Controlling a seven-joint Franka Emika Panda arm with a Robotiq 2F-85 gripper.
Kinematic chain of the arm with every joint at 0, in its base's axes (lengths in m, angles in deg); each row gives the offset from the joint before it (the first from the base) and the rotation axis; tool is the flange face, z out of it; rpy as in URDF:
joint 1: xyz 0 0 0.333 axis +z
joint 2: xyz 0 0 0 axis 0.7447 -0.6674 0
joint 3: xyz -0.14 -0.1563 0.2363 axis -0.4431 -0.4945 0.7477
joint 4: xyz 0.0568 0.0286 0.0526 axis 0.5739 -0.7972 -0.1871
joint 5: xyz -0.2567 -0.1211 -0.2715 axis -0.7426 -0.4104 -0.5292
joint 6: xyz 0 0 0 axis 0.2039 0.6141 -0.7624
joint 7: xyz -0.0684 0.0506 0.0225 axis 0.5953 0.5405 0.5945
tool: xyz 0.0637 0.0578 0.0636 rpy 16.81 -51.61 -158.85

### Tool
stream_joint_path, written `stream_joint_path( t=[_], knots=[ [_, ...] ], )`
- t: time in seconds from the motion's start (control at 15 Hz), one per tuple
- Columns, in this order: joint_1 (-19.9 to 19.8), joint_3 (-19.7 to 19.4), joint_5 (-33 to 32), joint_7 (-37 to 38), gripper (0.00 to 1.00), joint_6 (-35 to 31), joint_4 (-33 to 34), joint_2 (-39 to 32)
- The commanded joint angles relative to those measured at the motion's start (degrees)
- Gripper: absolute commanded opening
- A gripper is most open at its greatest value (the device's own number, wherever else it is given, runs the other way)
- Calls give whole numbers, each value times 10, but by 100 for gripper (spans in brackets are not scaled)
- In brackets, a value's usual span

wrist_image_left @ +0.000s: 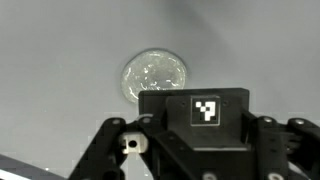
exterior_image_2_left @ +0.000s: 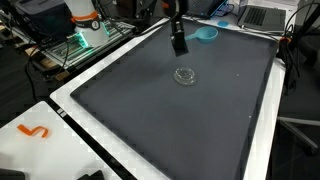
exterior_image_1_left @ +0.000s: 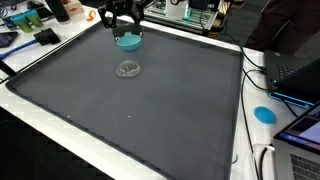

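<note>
A small clear round dish [exterior_image_1_left: 127, 68] [exterior_image_2_left: 184, 75] lies on the dark grey mat [exterior_image_1_left: 130, 120] [exterior_image_2_left: 180, 120]. A light blue scoop with a handle is held up in the air. My black gripper [exterior_image_1_left: 124, 31] [exterior_image_2_left: 179, 48] hangs above the mat and holds the blue scoop. In the wrist view the clear dish [wrist_image_left: 153, 75] lies on the mat just beyond the gripper's marker block [wrist_image_left: 205, 110]. The fingertips are out of that view.
The mat lies on a white table [exterior_image_1_left: 245, 130] [exterior_image_2_left: 60, 140]. A blue disc [exterior_image_1_left: 264, 114] and laptops [exterior_image_1_left: 300, 75] sit beside the mat. An orange piece [exterior_image_2_left: 35, 131] lies on the white corner. Cluttered equipment [exterior_image_2_left: 85, 25] stands behind the table.
</note>
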Motion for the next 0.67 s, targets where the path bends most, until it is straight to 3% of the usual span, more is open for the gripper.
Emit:
stream_joint_path(
  t=[0.0, 0.6],
  knots=[
    [4, -1, -81, 60, 31, 64, 13, 24],
    [14, 6, -199, 78, 31, 233, 88, 33]
  ],
)
